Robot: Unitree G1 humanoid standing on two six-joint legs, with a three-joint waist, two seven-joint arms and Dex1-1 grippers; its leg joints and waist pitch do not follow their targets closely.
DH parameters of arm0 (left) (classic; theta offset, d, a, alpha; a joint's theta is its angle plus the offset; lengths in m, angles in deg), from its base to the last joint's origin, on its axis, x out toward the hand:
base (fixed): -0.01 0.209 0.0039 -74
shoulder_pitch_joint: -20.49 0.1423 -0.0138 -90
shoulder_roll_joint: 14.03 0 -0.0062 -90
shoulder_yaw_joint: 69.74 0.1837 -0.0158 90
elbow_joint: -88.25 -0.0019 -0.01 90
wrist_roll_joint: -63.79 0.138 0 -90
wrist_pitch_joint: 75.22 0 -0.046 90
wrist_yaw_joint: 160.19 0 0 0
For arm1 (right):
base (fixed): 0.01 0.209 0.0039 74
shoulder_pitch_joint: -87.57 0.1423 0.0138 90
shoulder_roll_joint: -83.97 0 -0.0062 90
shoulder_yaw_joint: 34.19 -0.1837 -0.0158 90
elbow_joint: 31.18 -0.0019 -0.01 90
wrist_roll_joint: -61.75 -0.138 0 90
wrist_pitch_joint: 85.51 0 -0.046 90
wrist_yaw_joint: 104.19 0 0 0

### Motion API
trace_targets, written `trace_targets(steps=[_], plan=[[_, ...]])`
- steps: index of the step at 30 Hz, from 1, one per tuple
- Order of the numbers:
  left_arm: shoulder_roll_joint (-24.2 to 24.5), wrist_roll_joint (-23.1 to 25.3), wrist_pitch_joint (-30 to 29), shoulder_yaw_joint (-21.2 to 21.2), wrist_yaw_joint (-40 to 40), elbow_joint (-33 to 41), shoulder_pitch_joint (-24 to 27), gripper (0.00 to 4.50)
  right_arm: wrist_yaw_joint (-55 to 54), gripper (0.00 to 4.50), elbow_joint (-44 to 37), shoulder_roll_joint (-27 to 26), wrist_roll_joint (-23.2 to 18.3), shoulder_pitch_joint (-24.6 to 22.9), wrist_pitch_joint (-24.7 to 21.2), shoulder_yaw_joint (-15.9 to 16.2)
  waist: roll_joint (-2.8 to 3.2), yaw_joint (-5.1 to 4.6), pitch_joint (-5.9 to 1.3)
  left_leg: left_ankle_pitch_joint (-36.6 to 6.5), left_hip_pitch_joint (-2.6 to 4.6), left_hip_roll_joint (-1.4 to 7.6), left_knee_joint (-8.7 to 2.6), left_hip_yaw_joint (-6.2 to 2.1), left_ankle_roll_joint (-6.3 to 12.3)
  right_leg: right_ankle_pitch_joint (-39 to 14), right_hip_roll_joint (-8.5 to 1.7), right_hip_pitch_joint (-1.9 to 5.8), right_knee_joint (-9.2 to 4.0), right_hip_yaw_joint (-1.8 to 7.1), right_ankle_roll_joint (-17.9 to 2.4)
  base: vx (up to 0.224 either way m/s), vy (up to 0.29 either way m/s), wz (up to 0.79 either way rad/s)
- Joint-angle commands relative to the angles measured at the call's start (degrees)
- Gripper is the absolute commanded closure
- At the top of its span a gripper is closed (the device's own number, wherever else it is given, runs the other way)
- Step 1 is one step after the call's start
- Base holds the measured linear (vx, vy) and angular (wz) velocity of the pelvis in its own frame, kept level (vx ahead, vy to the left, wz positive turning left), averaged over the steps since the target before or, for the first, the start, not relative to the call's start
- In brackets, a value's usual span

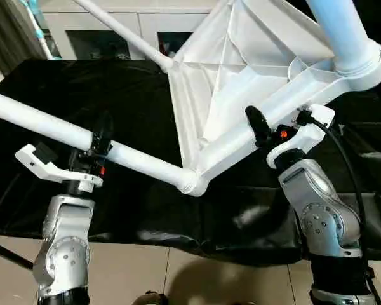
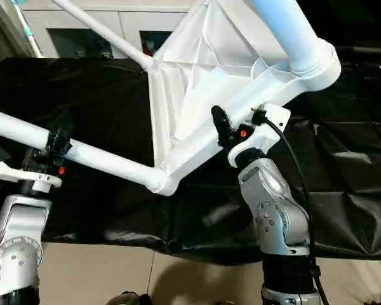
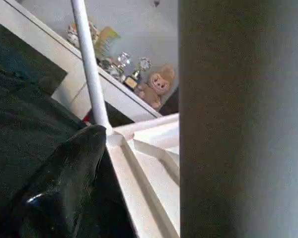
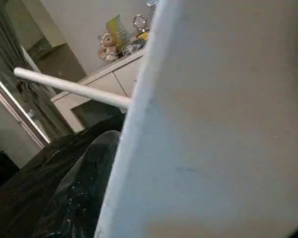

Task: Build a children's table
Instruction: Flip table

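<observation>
The white table top (image 1: 241, 70) stands tilted on one corner over the black-covered table, underside ribs facing me. Three white legs sit in its corner sockets. One leg (image 1: 38, 121) runs left from the lowest corner, and my left gripper (image 1: 101, 143) is shut around it; this leg looms close in the left wrist view (image 3: 243, 119) beside a black finger (image 3: 64, 183). A second leg (image 1: 343, 32) rises at the upper right. A third leg (image 1: 120, 28) points back left. My right gripper (image 1: 263, 127) is shut on the top's lower rim (image 4: 213, 124).
The black-covered work table (image 1: 82, 82) spreads under everything, its front edge near my forearms. A white glass-door cabinet (image 1: 114, 32) stands behind, with a plush toy (image 3: 156, 87) and trophies on it. Tiled floor (image 1: 178, 273) lies in front.
</observation>
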Motion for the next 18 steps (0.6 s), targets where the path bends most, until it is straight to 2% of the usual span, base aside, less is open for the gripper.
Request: trace_targets(steps=[1, 4, 6, 8, 14, 16, 17, 18], plan=[[1.85, -0.7, 4.02, -10.42, 5.6, -3.29, 1.24, 0.09, -2.31, 2.21, 1.1, 5.84, 7.78, -1.94, 2.92, -5.16, -0.49, -0.6, -3.22, -18.57, 1.85, 2.03, -4.79, -1.31, -3.51, -19.8, -1.52, 0.94, -4.48, 1.62, -3.32, 0.0, 0.0, 0.0], [1.61, -1.16, 4.66, -11.45, 6.57, -4.77, 1.18, 0.09, -3.86, 2.21, 1.59, 6.31, 8.39, -1.97, 3.2, -5.98, -0.53, -0.6, -3.15, -19.35, 1.87, 2.05, -4.89, -1.39, -3.87, -20.83, -1.61, 0.9, -4.61, 1.64, -2.53, 0.0, 0.0, 0.0], [1.48, -1.55, 5.46, -12.16, 7.35, -5.96, 1.03, 0.09, -4.5, 2.21, 2.0, 6.49, 8.39, -1.91, 3.49, -6.73, -0.51, -0.71, -2.86, -21.59, 1.96, 1.91, -5.04, -1.45, -4.22, -24.62, -1.69, 0.85, -5.05, 1.6, -1.72, 0.0, 0.0, 0.0], [1.59, -2.19, 6.11, -13.2, 7.86, -7.02, 0.79, 0.09, -4.88, 2.21, 2.49, 7.11, 8.72, -1.76, 3.89, -7.41, -0.44, -0.72, -2.86, -22.48, 2.17, 1.88, -5.06, -1.6, -4.59, -27.1, -1.78, 0.72, -5.33, 1.59, -0.69, 0.0, 0.0, 0.0], [3.56, -4.59, 7.3, -15.02, 7.32, -9.37, 0.23, 0.09, -5.78, 2.26, 3.31, 8.79, 9.07, -1.39, 4.46, -8.77, -0.33, -0.83, -2.77, -24.06, 2.23, 1.81, -5.19, -1.77, -4.97, -27.9, -1.61, 0.59, -5.57, 1.44, -0.13, 0.0, 0.0, 0.0], [4.27, -5.66, 7.19, -15.63, 6.65, -9.99, -0.02, 0.09, -5.76, 2.32, 3.6, 9.23, 8.67, -1.23, 4.39, -9.27, -0.25, -0.85, -2.61, -26.9, 3.06, 1.63, -5.02, -1.7, -5.29, -31.35, -1.47, -0.03, -6.16, 1.39, 0.55, 0.0, 0.0, 0.0], [4.51, -6.37, 6.83, -15.85, 6.22, -10.13, -0.09, 0.09, -5.86, 2.39, 3.71, 9.34, 8.63, -1.21, 4.43, -9.5, -0.07, -0.82, -2.54, -27.28, 3.19, 1.62, -5.04, -1.77, -5.35, -31.48, -1.44, -0.07, -6.13, 1.38, 0.51, 0.0, 0.0, 0.0], [4.69, -7.28, 6.2, -15.97, 5.64, -10.19, -0.12, 0.09, -5.96, 2.46, 3.86, 9.3, 8.3, -1.17, 4.37, -9.87, -0.17, -0.83, -2.63, -27.61, 3.2, 1.64, -5.08, -1.77, -5.29, -30.83, -1.34, -0.09, -6.1, 1.42, 0.29, 0.0, 0.0, 0.0]])
